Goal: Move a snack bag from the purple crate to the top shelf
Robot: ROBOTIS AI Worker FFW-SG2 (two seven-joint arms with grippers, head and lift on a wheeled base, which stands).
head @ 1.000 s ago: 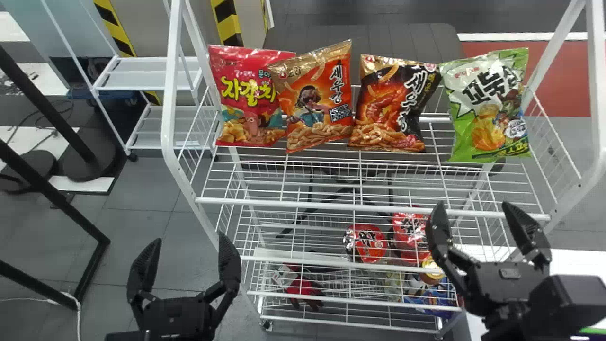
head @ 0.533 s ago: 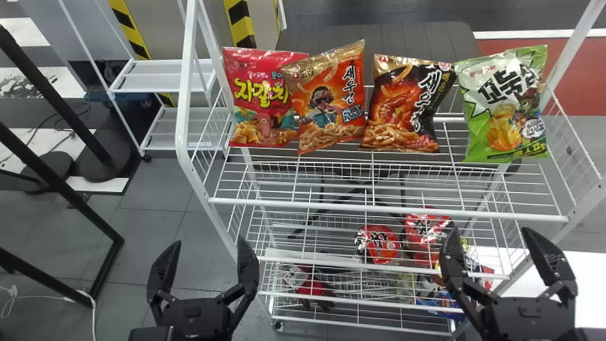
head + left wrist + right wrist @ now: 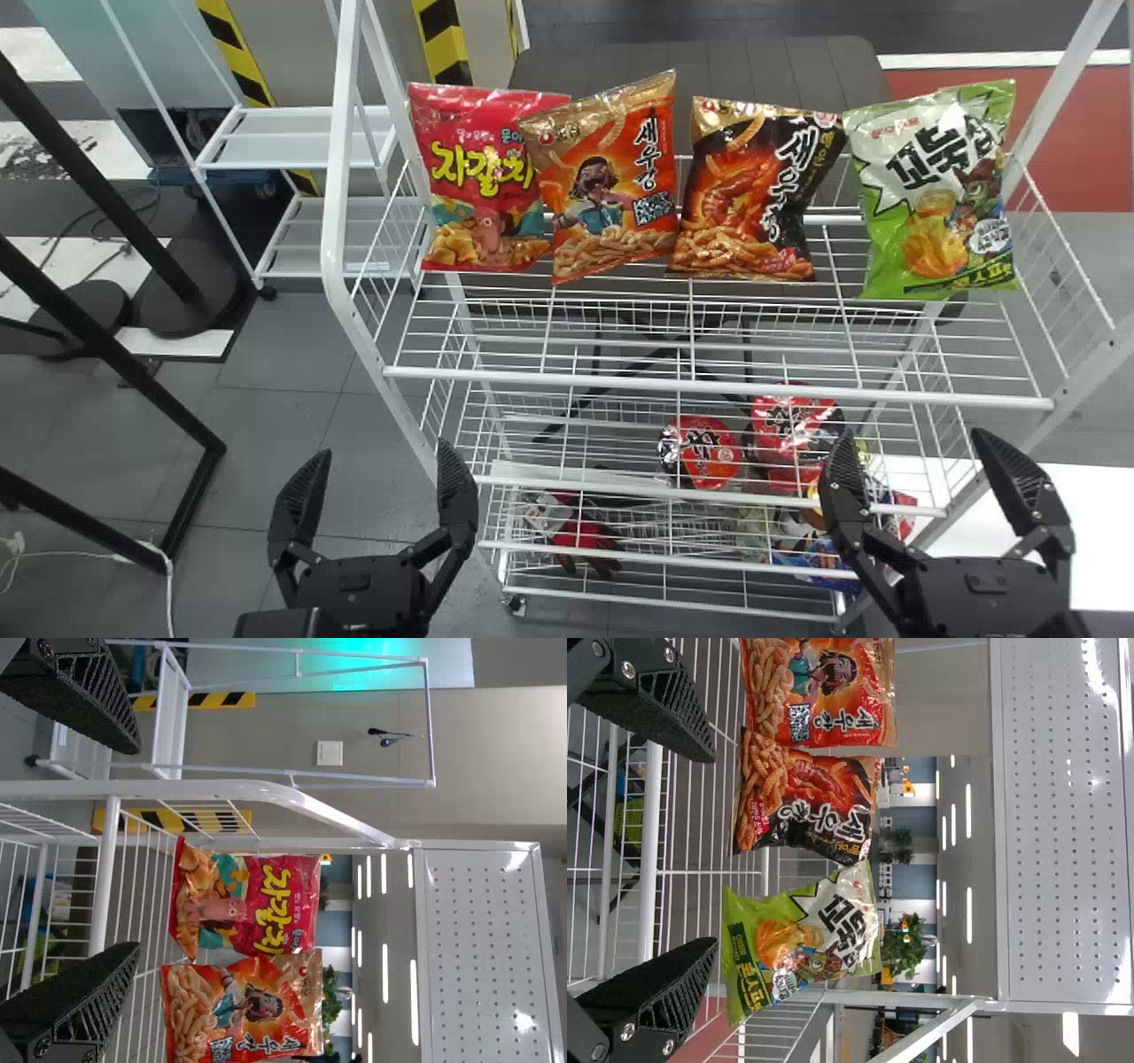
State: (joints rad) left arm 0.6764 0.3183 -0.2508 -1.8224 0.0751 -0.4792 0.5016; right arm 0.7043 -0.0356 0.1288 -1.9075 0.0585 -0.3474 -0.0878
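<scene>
Four snack bags stand in a row at the back of the white wire top shelf (image 3: pixel 620 377): pink (image 3: pixel 478 177), orange (image 3: pixel 607 186), black (image 3: pixel 753 190) and green (image 3: pixel 939 195). The green bag stands a little apart at the right. My left gripper (image 3: pixel 376 496) is open and empty, below and left of the shelf's front edge. At the lower right, my right gripper (image 3: pixel 943 496) is open too, holding nothing. In the left wrist view the left gripper (image 3: pixel 133 842) faces the pink bag (image 3: pixel 248 899); in the right wrist view the right gripper (image 3: pixel 713 850) faces the green bag (image 3: pixel 802 939).
Lower wire shelves hold red packages (image 3: pixel 700 452), a red and black item (image 3: pixel 585 536) and blue packs (image 3: pixel 819 560). A white surface (image 3: pixel 983 523) lies at the right behind the right gripper. Black metal posts (image 3: pixel 106 346) and a small white rack (image 3: pixel 292 137) stand to the left.
Over the last second the right gripper swung from a tilted pose to a more upright one. The head view shifted, moving the rack and left gripper rightward, then slightly back. Both grippers stayed open.
</scene>
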